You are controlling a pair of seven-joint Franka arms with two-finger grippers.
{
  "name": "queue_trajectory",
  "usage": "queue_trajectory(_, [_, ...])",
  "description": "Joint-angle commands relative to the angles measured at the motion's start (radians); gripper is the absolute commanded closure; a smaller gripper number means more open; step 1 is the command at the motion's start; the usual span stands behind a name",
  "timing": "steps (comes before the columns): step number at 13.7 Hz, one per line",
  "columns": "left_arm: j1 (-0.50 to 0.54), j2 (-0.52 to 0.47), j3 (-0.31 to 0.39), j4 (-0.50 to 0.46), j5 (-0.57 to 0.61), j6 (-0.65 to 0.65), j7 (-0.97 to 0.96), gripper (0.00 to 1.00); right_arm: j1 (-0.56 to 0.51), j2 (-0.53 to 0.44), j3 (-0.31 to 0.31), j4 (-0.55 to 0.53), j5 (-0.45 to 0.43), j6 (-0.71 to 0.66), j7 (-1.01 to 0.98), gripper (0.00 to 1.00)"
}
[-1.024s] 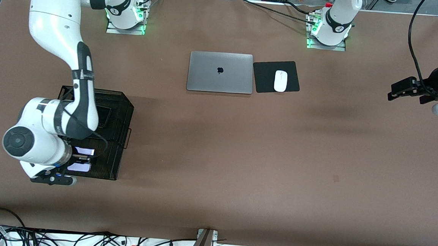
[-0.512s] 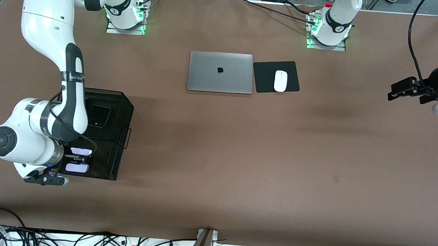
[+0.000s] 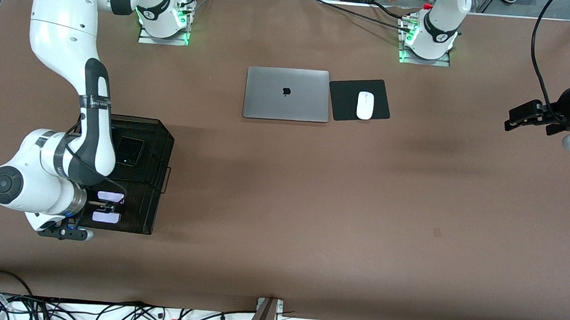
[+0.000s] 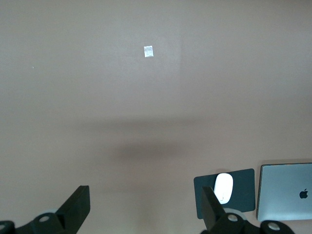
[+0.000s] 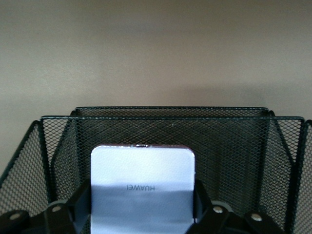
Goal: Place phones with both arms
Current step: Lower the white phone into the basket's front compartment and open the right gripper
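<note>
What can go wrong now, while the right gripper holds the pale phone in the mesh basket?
1. The right gripper grips the pale phone only at its edges, so it might slip or tilt.
2. The phone sits close to the mesh basket walls and could catch on a rim.
3. A black phone lies in the same basket; a careless move may knock it.

The left gripper waits open over bare table.
</note>
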Motion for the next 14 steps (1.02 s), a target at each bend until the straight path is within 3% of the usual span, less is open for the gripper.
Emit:
queue_trajectory(1, [0.000,-0.005,-0.001,0.000,-0.017,-0.001,-0.009,0.00,-0.013,-0.001,0.010,0.003,0.022,0.001,-0.016,0.08])
queue_trajectory(2, [0.000,-0.005,-0.001,0.000,-0.017,-0.001,-0.009,0.00,-0.013,-0.001,0.010,0.003,0.022,0.000,-0.017,0.04])
queue_trajectory(7, [0.002,-0.005,0.001,0.000,-0.017,-0.001,0.002,0.00,-0.011,-0.013,0.008,0.012,0.020,-0.031,-0.012,0.04])
queue_trajectory(11, [0.002,-0.007,0.002,0.001,-0.016,-0.001,0.005,0.00,-0.013,-0.024,-0.019,0.126,0.015,-0.244,-0.008,0.04])
queue_trajectory(14, [0.002,-0.007,0.004,0.001,-0.014,-0.001,0.005,0.00,0.017,-0.154,-0.035,0.125,0.002,-0.394,0.023,0.04])
